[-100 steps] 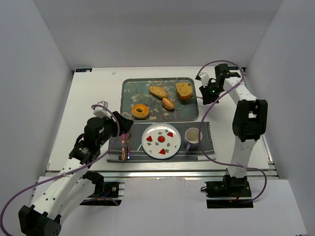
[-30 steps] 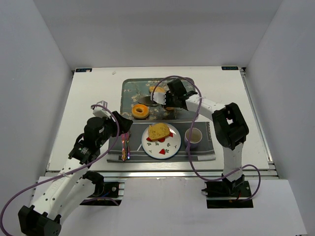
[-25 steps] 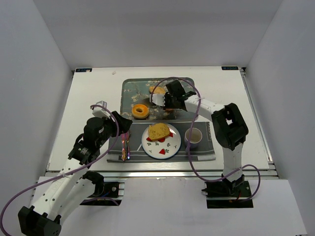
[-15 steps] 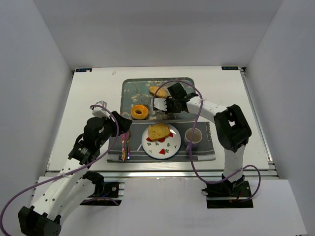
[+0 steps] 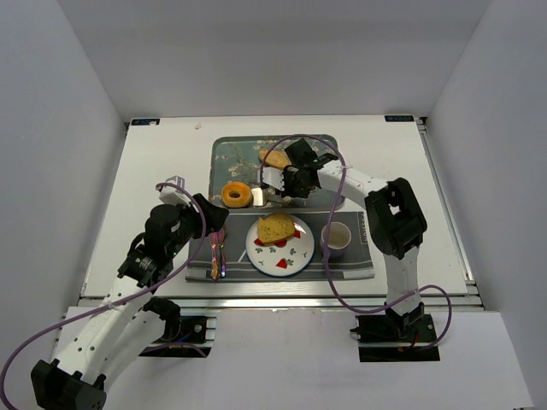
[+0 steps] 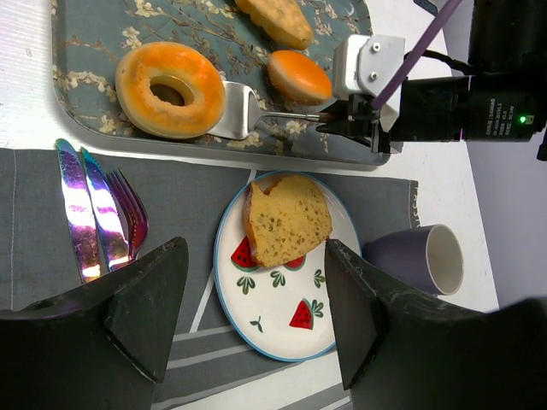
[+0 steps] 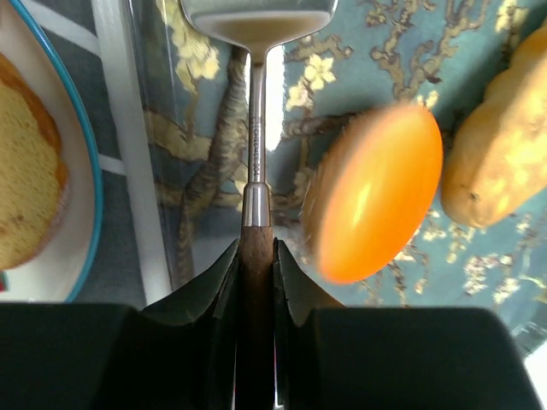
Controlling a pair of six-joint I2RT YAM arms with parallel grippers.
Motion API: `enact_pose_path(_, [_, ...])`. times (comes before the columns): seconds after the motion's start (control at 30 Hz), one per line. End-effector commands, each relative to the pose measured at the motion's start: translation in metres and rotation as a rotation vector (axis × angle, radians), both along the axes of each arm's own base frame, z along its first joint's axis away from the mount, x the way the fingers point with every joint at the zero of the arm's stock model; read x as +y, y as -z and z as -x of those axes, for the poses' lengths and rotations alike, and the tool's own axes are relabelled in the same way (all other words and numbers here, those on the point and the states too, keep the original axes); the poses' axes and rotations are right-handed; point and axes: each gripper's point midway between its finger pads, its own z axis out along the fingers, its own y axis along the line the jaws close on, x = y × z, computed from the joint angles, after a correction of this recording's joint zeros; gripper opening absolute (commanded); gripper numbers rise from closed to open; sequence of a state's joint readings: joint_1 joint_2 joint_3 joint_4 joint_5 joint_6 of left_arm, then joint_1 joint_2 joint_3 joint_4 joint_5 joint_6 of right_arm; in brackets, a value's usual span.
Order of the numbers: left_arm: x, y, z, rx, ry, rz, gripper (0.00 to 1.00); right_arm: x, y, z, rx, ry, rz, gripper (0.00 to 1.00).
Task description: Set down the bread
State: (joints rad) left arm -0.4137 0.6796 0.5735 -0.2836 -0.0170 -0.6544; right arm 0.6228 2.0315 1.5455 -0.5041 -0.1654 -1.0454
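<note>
**On the plate: bread laid down, spatula gripped over the tray**

Across the white table [image 5: 162, 162], a blue flowered tray [image 5: 218, 162] is set at the far side and a grey mat [image 5: 363, 256] at the near side, their long edges just beside each other. On the mat a round plate [image 6: 282, 329] printed with watermelon slices is placed between the cutlery [image 6: 94, 209] on its left and a purple cup [image 6: 427, 260] on its right. The bread [image 6: 286, 218], a yellow slice with a brown crust, is seen lying flat on the far half of the plate.

On the tray a donut [image 6: 169, 90] is found at the near left, a long roll [image 6: 273, 19] at the far side and a small orange roll [image 6: 299, 77] to the right of the donut.

The left gripper [image 6: 252, 316] is held above the mat with its jaws wide apart and nothing between them. The right gripper [image 7: 256, 256] is clamped tight on the dark handle of a spatula [image 6: 244, 111], which is stretched low over the tray past the orange roll. Its metal blade is met by the donut's right side; whether it is tucked under the donut or only touches it cannot be told.
</note>
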Motion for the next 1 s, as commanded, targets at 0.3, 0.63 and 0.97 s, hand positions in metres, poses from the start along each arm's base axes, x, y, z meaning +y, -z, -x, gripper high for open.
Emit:
enact_pose_path(0.3, [0.003, -0.022, -0.001, -0.046, -0.013, 0.012, 0.74, 0.011, -0.031, -0.008, 0.095, 0.086, -0.175, 0.0])
enact_pose_path(0.63, [0.003, -0.028, -0.002, -0.059, -0.015, 0.014, 0.74, 0.007, -0.057, -0.003, 0.077, 0.035, -0.254, 0.0])
enact_pose_path(0.97, [0.005, -0.028, 0.0, -0.061, -0.02, 0.014, 0.74, -0.019, -0.081, 0.021, 0.037, -0.163, -0.264, 0.0])
